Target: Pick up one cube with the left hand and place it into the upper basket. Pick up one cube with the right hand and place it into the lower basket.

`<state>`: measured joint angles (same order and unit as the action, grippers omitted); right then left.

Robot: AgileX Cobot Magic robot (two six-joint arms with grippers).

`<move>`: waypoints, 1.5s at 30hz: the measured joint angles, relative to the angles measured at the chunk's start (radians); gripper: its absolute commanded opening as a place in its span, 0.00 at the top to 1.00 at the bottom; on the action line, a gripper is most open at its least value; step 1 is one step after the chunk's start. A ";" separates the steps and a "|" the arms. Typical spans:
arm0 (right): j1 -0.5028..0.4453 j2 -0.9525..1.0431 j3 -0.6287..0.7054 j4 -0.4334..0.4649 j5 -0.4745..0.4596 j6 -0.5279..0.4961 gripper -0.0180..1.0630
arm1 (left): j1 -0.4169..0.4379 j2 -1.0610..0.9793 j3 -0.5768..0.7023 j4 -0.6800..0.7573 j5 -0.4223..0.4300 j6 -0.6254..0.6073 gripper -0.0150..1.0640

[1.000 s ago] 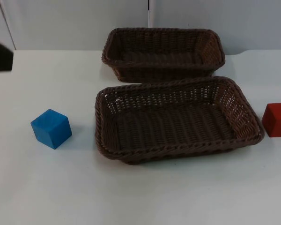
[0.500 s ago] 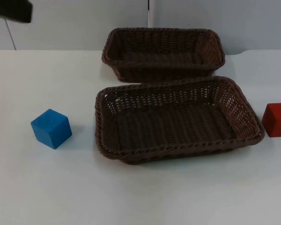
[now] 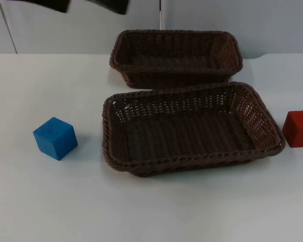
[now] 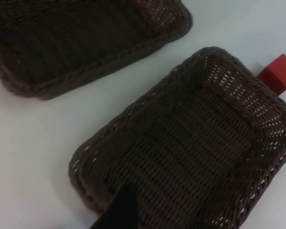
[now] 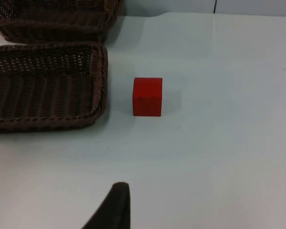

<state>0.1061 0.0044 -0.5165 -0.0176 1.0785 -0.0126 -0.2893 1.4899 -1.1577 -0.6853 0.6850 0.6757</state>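
- Top view: the blue cube [image 3: 55, 137] sits on the white counter [image 3: 50, 201], well apart from the left rim of the lower basket [image 3: 192, 128], one corner turned toward the camera. The red cube [image 3: 298, 128] rests just beside that basket's right rim, at the picture's right edge. The upper basket [image 3: 175, 56] stands behind the lower one, their rims near each other; both are empty, so neither cube has been placed.
- Top view: dark parts of the left arm show high at the upper left, far above and behind the blue cube. The left tool is open.
- Left wrist view: the left tool [image 4: 117, 210] shows one black fingertip and looks over the lower basket, with the upper basket beyond and the red cube past the far rim.
- Right wrist view: the right tool [image 5: 112, 205] shows one fingertip, its spread untold, and waits back from the red cube, which stands square-on with bare counter on three sides.
- Handling, as a judgement: both cubes look stiff, light and smooth, so opposite flat faces are the hold. The blue one's turned pose calls for wrist rotation.
- Room: the blue cube has open counter all round; the red one's basket side is tight, and the woven rims must be cleared on the drop.
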 measured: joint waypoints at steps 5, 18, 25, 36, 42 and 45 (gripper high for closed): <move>0.000 0.000 0.000 0.000 0.000 0.000 0.01 | -0.089 0.133 -0.108 0.009 -0.008 0.000 0.08; 0.000 0.000 0.000 0.000 0.000 -0.003 0.01 | -0.270 0.347 -0.320 0.051 -0.008 -0.004 0.08; 0.000 0.000 0.000 0.000 0.000 -0.003 0.01 | -0.405 0.481 -0.469 0.154 -0.007 -0.006 0.08; 0.000 0.000 0.000 0.000 0.000 -0.003 0.01 | -0.555 0.712 -0.748 0.319 0.038 -0.006 0.08; 0.000 0.000 0.000 0.000 0.000 -0.003 0.01 | -0.592 0.833 -0.906 0.324 0.038 0.027 0.08; 0.000 0.000 0.000 0.000 0.000 -0.003 0.01 | -0.601 0.885 -0.967 0.324 0.038 0.041 0.08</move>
<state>0.1061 0.0044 -0.5165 -0.0176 1.0785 -0.0156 -0.8906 2.3745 -2.1249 -0.3610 0.7231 0.7164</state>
